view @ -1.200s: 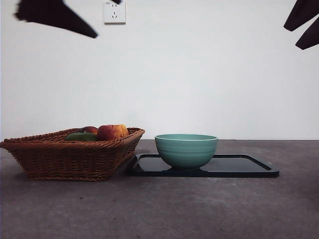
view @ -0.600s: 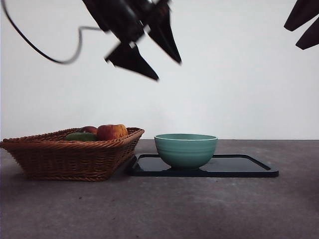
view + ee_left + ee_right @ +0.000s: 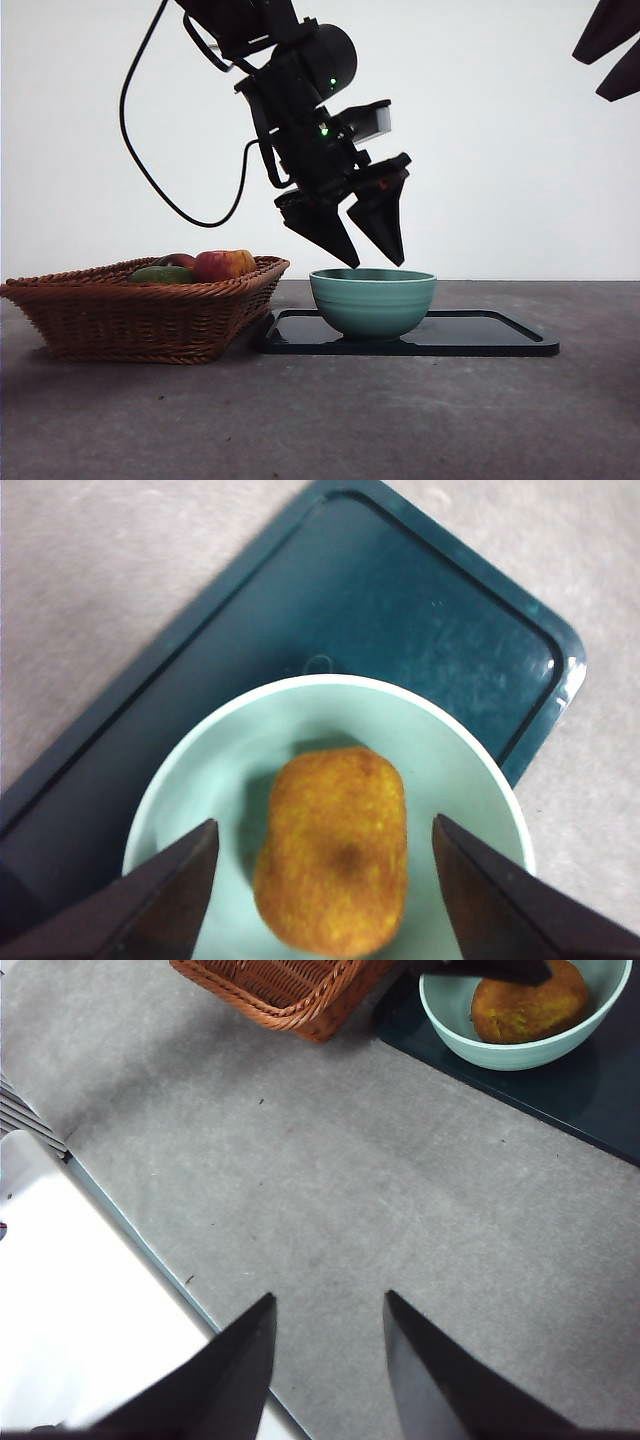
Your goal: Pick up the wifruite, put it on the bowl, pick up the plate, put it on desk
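From the front, we see the left gripper (image 3: 367, 255) just above the bowl (image 3: 373, 300), jaws spread and empty. In the left wrist view, the wifruite (image 3: 333, 850) lies inside the bowl between our wide jaws. The right wrist view shows the right gripper (image 3: 328, 1305) open over the desk (image 3: 340, 1210), well away from the bowl. Lifting the black tray (image 3: 480, 335) carelessly could tip the bowl.

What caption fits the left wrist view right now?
Open left gripper poised over the wifruite lying in the bowl on the black tray.
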Controlling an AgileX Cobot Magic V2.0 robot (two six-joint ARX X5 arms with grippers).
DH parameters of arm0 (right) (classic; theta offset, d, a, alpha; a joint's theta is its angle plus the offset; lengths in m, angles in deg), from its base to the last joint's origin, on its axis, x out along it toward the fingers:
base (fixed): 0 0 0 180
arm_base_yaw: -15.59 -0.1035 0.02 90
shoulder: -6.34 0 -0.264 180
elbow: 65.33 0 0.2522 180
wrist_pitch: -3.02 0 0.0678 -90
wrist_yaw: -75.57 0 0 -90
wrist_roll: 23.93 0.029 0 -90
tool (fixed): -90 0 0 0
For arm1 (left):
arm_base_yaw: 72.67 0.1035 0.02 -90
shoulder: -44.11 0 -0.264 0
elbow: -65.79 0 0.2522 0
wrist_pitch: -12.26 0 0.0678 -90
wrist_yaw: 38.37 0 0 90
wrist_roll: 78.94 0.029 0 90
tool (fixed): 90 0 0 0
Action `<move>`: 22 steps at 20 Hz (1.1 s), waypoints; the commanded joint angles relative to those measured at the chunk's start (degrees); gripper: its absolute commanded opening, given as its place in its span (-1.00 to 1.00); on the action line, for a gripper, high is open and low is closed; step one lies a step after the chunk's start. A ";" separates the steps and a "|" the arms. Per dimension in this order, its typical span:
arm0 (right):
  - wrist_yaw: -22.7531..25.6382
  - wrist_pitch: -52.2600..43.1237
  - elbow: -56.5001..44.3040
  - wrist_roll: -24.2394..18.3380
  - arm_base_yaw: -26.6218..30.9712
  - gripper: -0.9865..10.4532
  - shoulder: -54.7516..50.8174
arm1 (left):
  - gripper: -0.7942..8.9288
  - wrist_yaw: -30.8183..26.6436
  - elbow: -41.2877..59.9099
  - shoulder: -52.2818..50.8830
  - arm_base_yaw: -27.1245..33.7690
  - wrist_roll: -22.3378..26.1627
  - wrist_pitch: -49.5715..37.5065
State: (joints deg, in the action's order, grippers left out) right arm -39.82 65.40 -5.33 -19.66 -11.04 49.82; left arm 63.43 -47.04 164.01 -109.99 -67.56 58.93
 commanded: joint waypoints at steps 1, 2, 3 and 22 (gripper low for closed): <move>-0.15 -0.28 0.61 -0.90 -0.39 -0.53 0.20 | -0.13 -0.22 -1.66 2.01 -0.85 1.95 -1.64; -0.17 -0.28 0.61 -0.90 -0.39 -0.53 0.20 | -0.13 -0.24 -1.66 2.36 -0.96 2.60 -1.81; -0.15 -0.28 0.61 -0.90 -0.39 -0.53 0.20 | -0.13 -0.26 -1.66 2.91 -1.09 3.21 -1.79; -0.20 0.31 0.61 -0.87 -0.39 -0.53 0.13 | -0.32 -1.84 -1.66 5.51 -2.03 4.39 -0.83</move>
State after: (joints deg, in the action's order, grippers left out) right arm -39.84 65.90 -5.33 -19.68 -11.04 49.80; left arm 61.81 -47.15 167.70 -111.28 -63.19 58.52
